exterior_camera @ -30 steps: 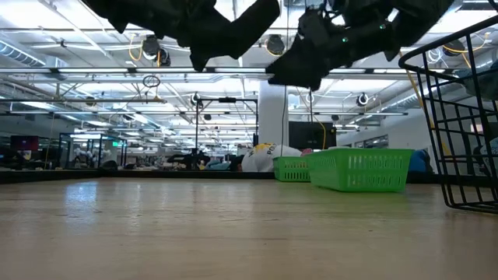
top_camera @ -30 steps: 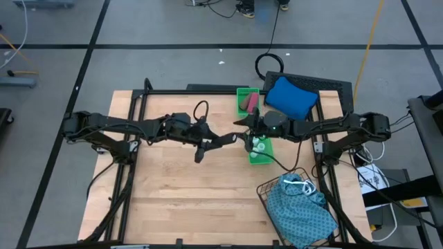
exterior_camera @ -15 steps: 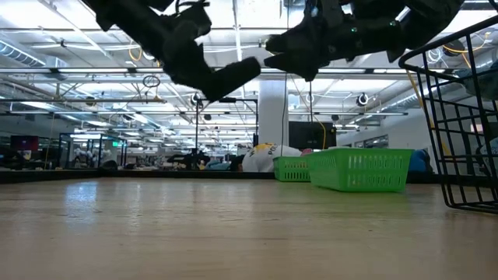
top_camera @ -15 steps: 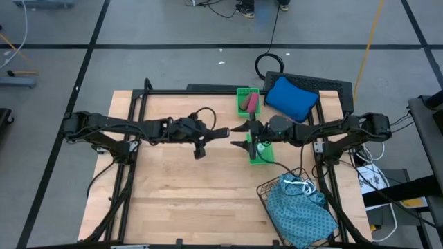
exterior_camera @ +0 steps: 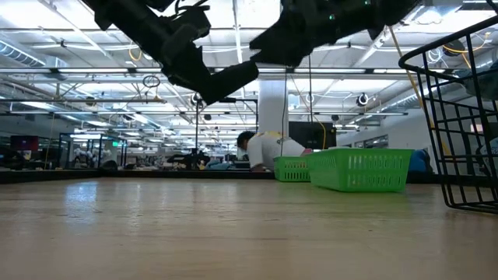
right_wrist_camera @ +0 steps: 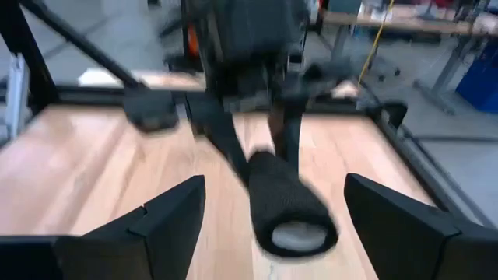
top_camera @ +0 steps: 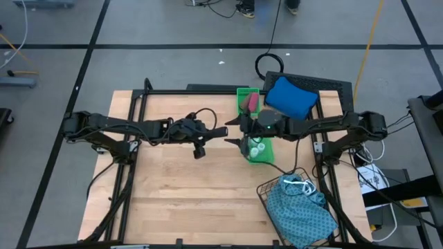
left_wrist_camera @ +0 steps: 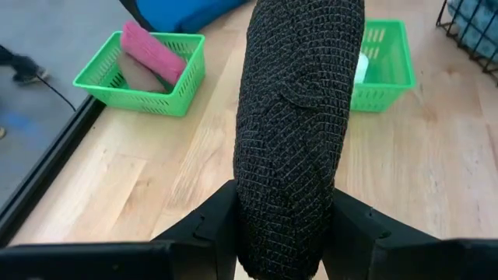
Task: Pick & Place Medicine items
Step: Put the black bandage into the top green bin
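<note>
A black mesh-wrapped cylinder (left_wrist_camera: 299, 117) is in my left gripper (left_wrist_camera: 284, 225), held high over the table's middle (top_camera: 218, 131) and pointing toward the right edge. My right gripper (right_wrist_camera: 272, 190) is wide open and faces the cylinder's free end (right_wrist_camera: 296, 229) from the right (top_camera: 237, 133); its fingers touch nothing. A magenta-pink cylinder (left_wrist_camera: 152, 48) and a brownish one (left_wrist_camera: 138, 74) lie in the far green tray (top_camera: 248, 102). White vials (top_camera: 257, 149) lie in the nearer green tray (top_camera: 264, 158). My left gripper pinches the black cylinder near its rear end (left_wrist_camera: 280, 233) between its two fingers (left_wrist_camera: 206, 225), one on each side. The fingers slant down from the table's left and hold the cylinder. It is lifted clear, sticking out past the fingertips toward the right gripper.
A wire basket (top_camera: 273, 190) with teal patterned cloth (top_camera: 301, 211) stands at the near right corner, its rim visible in the low view (exterior_camera: 455, 101). A blue cushion (top_camera: 291, 97) lies at the far right. A person bends over in the room behind (exterior_camera: 261, 149).
My left gripper has moved slightly toward the far edge and turned, so the black cylinder now points level toward the right instead of slanting. My right gripper has risen a little and opened wider.
</note>
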